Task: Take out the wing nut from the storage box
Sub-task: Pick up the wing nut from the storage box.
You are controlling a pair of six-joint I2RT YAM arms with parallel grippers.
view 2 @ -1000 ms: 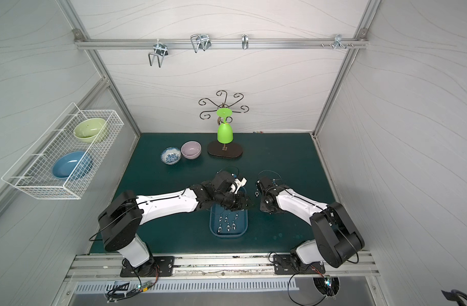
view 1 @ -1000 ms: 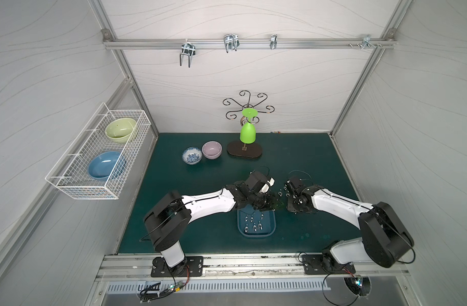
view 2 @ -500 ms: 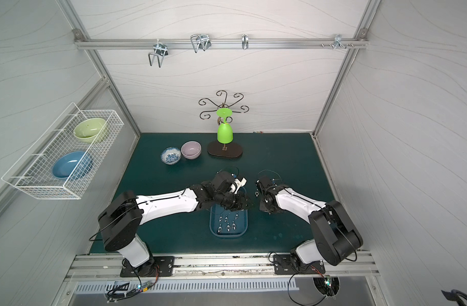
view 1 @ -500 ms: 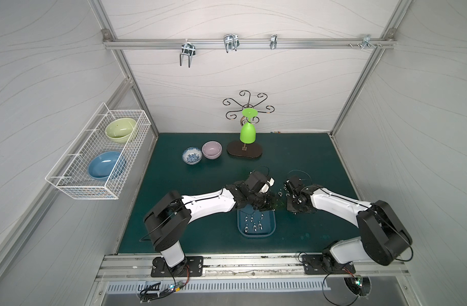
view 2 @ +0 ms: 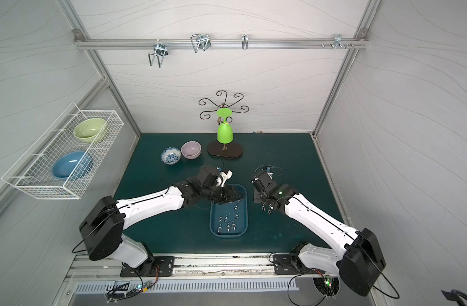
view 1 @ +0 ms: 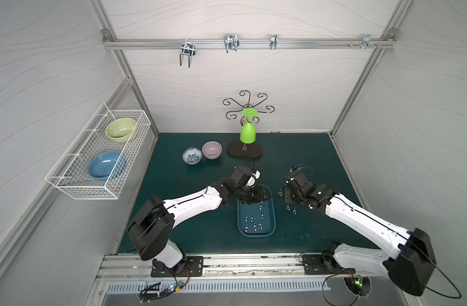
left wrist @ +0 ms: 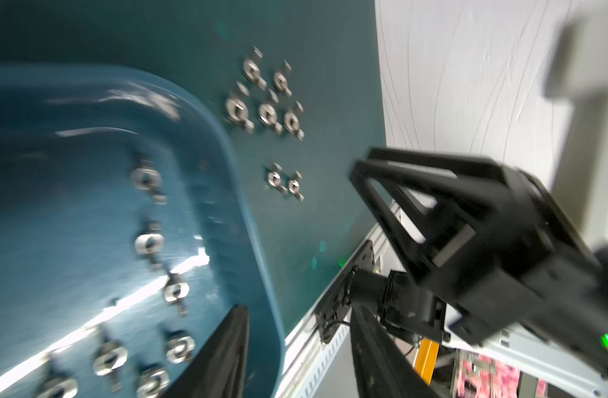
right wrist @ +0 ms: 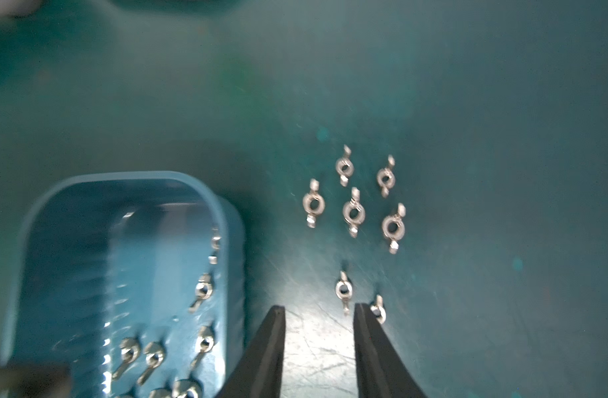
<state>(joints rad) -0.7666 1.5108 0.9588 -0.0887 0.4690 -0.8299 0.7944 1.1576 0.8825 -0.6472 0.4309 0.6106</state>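
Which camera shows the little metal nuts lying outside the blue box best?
The right wrist view: all seven wing nuts close and fairly sharp. The left wrist view blurs them; in both top views they're specks.

Green mat (view 1: 306,164) — storage box (view 1: 256,235), wing nuts (right wrist: 353,212), two bowls (view 1: 211,149), stand (view 1: 253,153).

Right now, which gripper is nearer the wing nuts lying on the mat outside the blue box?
Right. The right gripper hangs just beside the loose wing nuts; the left gripper is over the storage box, farther off.
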